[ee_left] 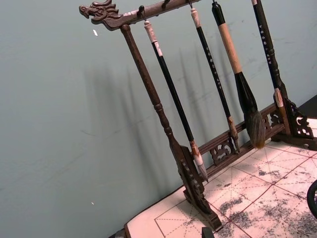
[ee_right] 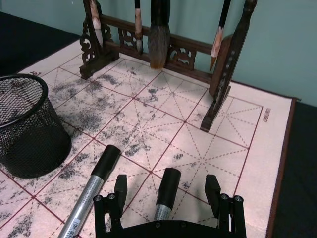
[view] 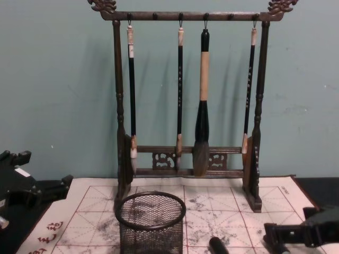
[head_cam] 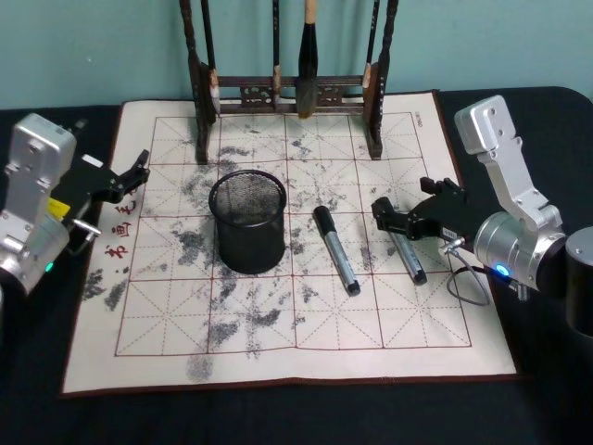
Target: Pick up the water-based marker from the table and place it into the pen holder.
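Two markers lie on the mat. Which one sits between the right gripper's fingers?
The marker farther from the holder; the other marker lies outside the right gripper, nearer the holder.

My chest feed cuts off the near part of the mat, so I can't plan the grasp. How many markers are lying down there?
Observer: Two, both on the mat to the right of the pen holder: a nearer marker and a farther marker.
Operator: Which one are we lined up on?
Observer: The farther marker. The right gripper has its open fingers either side of the black cap, with gaps.
Operator: Is the other arm away from the holder?
Observer: Yes, the left gripper sits at the mat's left edge, by the red characters.
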